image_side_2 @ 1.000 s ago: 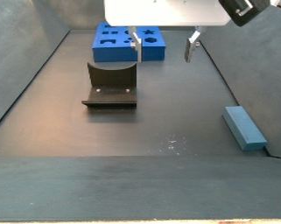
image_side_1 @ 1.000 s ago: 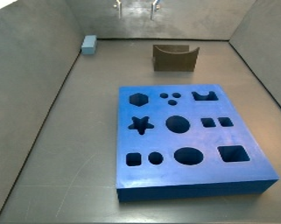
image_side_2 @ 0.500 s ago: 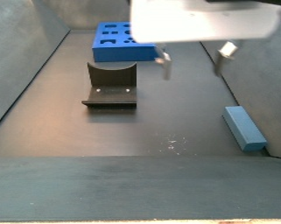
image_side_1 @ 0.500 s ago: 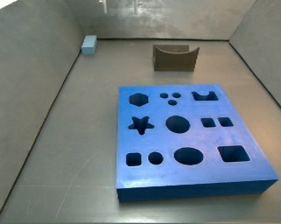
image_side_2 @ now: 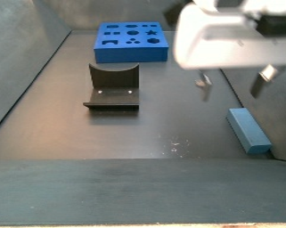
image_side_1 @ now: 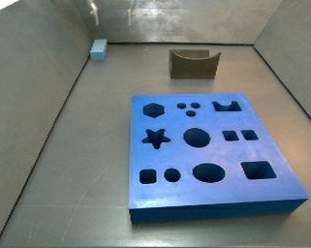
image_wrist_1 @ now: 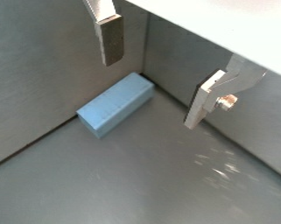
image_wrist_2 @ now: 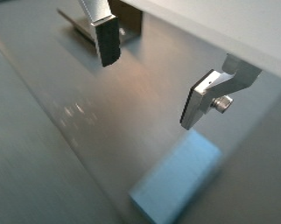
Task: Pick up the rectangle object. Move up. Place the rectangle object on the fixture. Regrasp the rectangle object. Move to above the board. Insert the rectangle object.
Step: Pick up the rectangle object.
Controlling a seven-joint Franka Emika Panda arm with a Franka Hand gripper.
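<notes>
The rectangle object (image_side_2: 249, 130) is a small, smooth, pale blue-grey bar, longer than wide, lying flat on the dark matte floor right against a grey side wall. In a side view (image_side_1: 98, 48) it shows as a tiny block in a far corner, well apart from the board.

The board (image_side_1: 209, 152) is a thick bright blue slab with dark cut-outs: a hexagon, a star, circles, squares and a crown shape. Between the board and the back wall stands the fixture (image_side_1: 193, 63), a brown block with a U-shaped notch in its top; in a side view (image_side_2: 113, 87) it looks dark and bracket-like on a base plate.

The gripper (image_side_2: 234, 85) hangs above the floor near the rectangle object, on the side toward the fixture. Its flat silver fingers (image_wrist_1: 111, 39) with dark pads stand wide apart, released, with nothing between them and touching nothing.

In a wrist view the bar (image_wrist_1: 115, 105) lies in the angle of floor and wall, below the spread fingers. In a wrist view (image_wrist_2: 178, 181) the bar appears blurred, and the fixture (image_wrist_2: 94, 29) peeks out behind one finger. The gripper's fingers are just visible in the side view that shows the board up close.
</notes>
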